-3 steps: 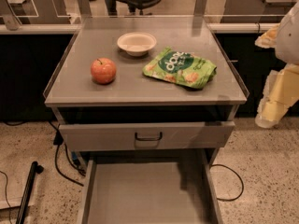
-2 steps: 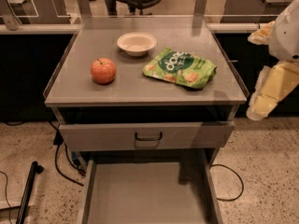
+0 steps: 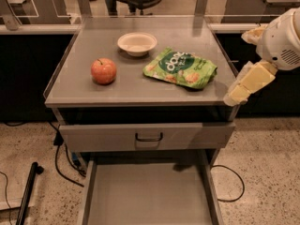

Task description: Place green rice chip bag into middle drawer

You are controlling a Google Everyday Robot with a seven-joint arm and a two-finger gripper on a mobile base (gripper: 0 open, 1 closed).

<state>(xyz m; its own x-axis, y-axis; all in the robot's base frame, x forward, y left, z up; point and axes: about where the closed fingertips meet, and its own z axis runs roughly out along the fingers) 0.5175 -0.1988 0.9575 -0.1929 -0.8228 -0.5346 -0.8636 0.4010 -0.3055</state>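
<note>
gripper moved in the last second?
Yes. The gripper has moved left: it was out to the right of the table and now sits at the table's front-right corner, closer to the green rice chip bag.

My pincer (image 3: 236, 93) hangs off the right edge of the grey bench (image 3: 84, 90), near the crinkly light-green snack pouch (image 3: 180, 68), nothing between them. The red apple (image 3: 103, 71) and shallow white bowl (image 3: 137, 43) stand leftward; the wide shallow grey metal drawer (image 3: 150, 196) below lies open from above.
</note>
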